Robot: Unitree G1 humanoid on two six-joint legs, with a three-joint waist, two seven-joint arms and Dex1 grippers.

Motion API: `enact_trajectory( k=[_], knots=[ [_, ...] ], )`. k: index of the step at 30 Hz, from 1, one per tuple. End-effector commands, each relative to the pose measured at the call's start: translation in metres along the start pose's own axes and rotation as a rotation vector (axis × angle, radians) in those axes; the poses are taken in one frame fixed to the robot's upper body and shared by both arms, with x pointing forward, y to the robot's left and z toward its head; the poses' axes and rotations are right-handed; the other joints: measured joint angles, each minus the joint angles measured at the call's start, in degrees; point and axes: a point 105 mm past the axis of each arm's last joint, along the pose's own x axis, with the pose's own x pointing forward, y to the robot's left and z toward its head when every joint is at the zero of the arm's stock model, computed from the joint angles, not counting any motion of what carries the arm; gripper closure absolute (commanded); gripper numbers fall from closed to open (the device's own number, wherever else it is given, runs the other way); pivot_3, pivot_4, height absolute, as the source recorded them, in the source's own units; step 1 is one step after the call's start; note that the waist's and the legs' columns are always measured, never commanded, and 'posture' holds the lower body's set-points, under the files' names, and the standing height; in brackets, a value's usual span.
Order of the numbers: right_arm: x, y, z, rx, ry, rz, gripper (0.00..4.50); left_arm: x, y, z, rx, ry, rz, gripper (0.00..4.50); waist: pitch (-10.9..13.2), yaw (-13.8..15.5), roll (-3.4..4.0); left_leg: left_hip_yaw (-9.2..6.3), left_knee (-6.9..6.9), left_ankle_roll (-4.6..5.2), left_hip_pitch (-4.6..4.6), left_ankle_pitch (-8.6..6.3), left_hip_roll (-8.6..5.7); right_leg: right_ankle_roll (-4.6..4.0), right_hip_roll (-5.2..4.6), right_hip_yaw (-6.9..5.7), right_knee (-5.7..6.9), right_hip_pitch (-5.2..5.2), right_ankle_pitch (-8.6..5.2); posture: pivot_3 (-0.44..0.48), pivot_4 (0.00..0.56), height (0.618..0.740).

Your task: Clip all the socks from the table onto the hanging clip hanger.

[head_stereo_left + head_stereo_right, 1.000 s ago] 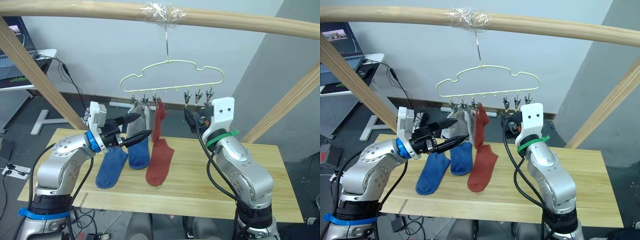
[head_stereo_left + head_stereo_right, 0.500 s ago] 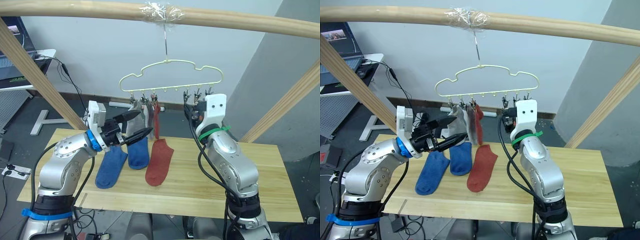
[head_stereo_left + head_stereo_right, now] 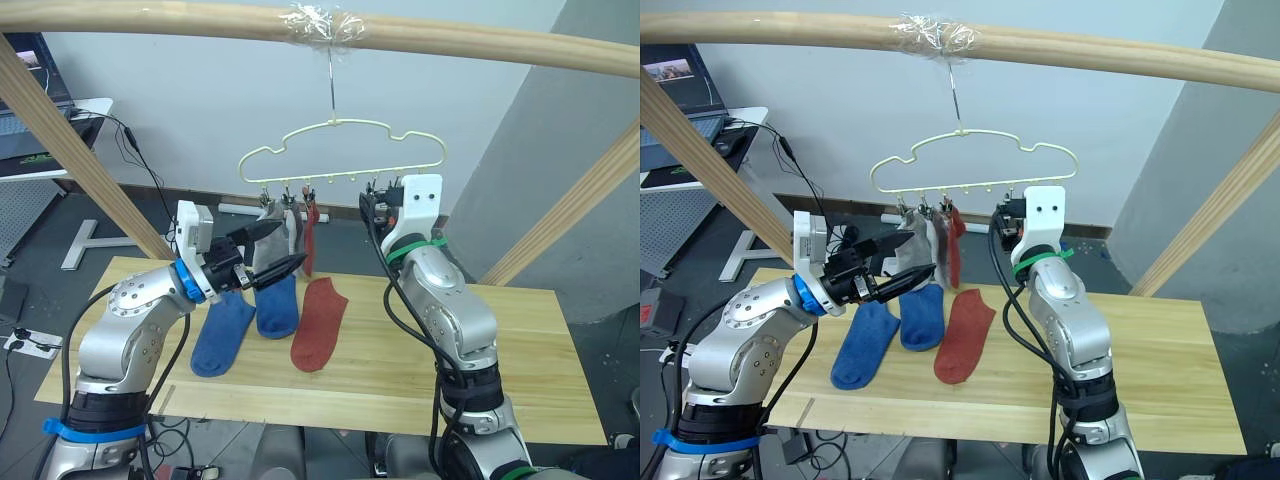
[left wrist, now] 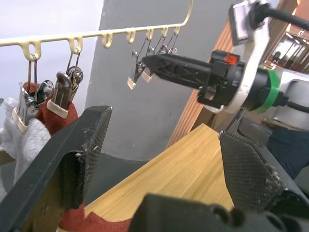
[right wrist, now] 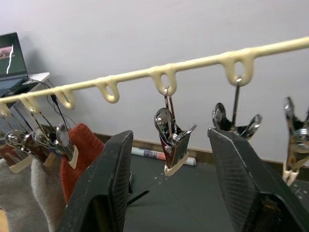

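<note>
The pale yellow-green clip hanger (image 3: 342, 150) hangs by its hook from the top pole. At its left clips hang two grey socks (image 3: 270, 240) and a rust-red sock (image 3: 310, 238). On the table (image 3: 520, 370) lie two blue socks (image 3: 222, 335) (image 3: 278, 305) and a rust-red sock (image 3: 320, 322). My left gripper (image 3: 272, 252) is open and empty in front of the hanging grey socks. My right gripper (image 3: 372, 210) is raised to the hanger's right clips; its open fingers (image 5: 104, 193) flank a bare clip (image 5: 171, 140) without touching it.
Slanted wooden poles (image 3: 70, 150) (image 3: 570, 210) stand at both sides of the table, and a top pole (image 3: 480, 45) carries the hanger. The right half of the tabletop is bare wood. A desk with a laptop (image 3: 30, 110) stands behind on the left.
My right gripper has moved to the left, close to the hanger's right clips. The hanging rust-red sock has turned edge-on. The left gripper has stayed about where it was.
</note>
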Motion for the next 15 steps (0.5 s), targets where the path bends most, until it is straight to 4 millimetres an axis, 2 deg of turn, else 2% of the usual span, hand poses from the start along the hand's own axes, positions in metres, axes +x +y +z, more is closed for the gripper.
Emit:
enact_trajectory(
  k=[1, 10, 15],
  knots=[
    [0.0047, 0.0013, 0.0214, 0.008, -0.082, 0.002, 1.92, 0.0026, -0.0029, 0.0163, 0.04, -0.049, -0.011, 0.4, 0.0, 0.02, 0.01, -0.01, 0.0, 0.0, 0.0, 0.0, 0.0, 0.0, 0.0, 0.0, 0.0, 0.0, 0.0, 0.235, 0.205, 0.74],
    [0.0118, 0.0102, 0.0224, 0.048, -0.081, 0.022, 1.92, 0.0053, -0.004, 0.0178, 0.04, -0.055, -0.005, 0.4, 0.02, 0.02, 0.02, -0.01, -0.02, 0.0, 0.0, 0.0, 0.0, 0.0, 0.0, -0.01, 0.0, -0.01, 0.0, 0.244, 0.21, 0.74],
    [0.0107, 0.0084, 0.0178, 0.065, -0.064, 0.001, 1.92, 0.0048, -0.0042, 0.019, 0.044, -0.056, -0.003, 0.4, 0.02, 0.15, 0.03, 0.0, -0.01, 0.0, 0.0, 0.0, -0.01, 0.0, 0.0, 0.01, 0.01, 0.0, 0.0, 0.249, 0.209, 0.74]
  ],
)
